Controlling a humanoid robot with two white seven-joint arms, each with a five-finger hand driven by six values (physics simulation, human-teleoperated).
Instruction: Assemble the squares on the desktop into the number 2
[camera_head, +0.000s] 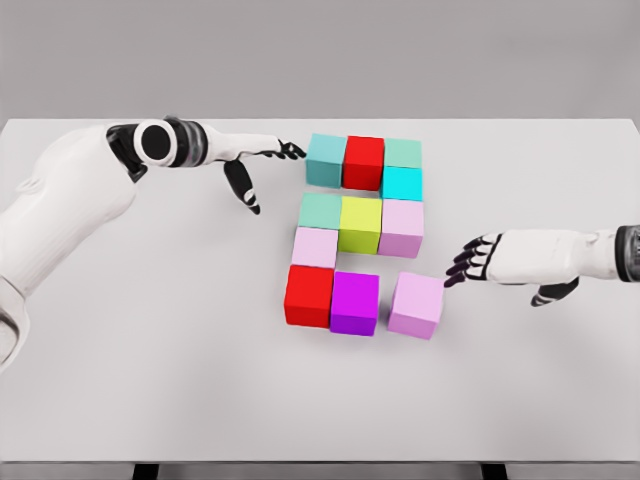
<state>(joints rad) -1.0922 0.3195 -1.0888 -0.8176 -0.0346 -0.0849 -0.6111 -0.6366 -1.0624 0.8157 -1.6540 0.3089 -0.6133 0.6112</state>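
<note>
Coloured cubes sit in rows on the white table (150, 380). The top row holds a teal cube (326, 158), a red cube (363, 161) and a green cube (403, 153), with a cyan cube (402, 183) under the green one. Below come a green cube (320, 210), a yellow cube (360, 223) and a pink cube (402, 227). A pale pink cube (314, 246) stands above a red cube (309, 294), beside a purple cube (355, 302). A pale pink cube (417, 304) lies slightly apart and turned. My right hand (470, 262) is open just right of it. My left hand (270, 165) is open, left of the teal cube.
The table's front edge runs along the bottom of the view, with dark legs showing beneath it. A grey wall stands behind the far edge.
</note>
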